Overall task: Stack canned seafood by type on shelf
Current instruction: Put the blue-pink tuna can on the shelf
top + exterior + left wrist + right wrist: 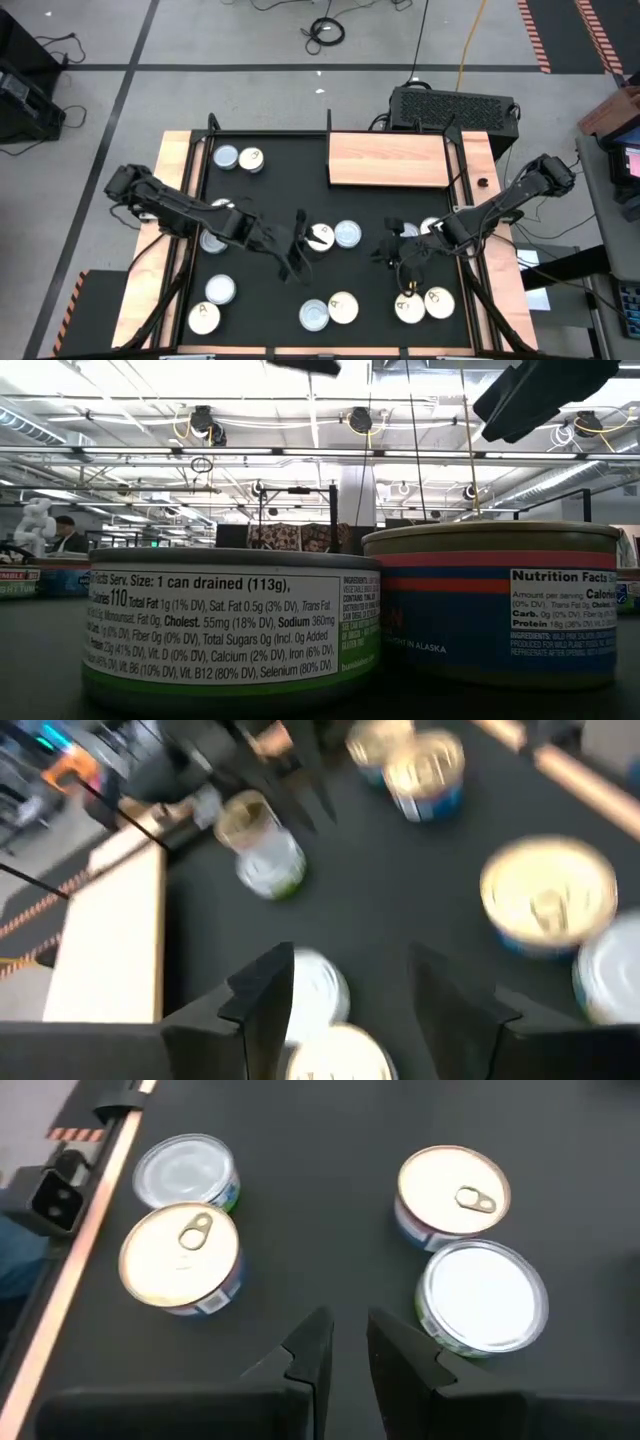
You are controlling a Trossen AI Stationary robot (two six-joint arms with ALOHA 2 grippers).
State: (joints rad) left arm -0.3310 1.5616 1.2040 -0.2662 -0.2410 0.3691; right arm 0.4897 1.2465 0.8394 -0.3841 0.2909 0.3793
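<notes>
Black table (pixel 270 195), label print only at table height; left end effector (pixel 350 1010) wide open, empty.

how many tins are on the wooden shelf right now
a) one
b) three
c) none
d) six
c) In the high view the shelf is bare wood, and every tin, like the pair near the table's back left corner, sits on the black mat.

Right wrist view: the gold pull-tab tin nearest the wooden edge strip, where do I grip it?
Take the gold pull-tab tin by its side wall, probably from straight above; it stands upright and low. Close on the flanks clear of the silvery-lid tin close beside it.
</notes>
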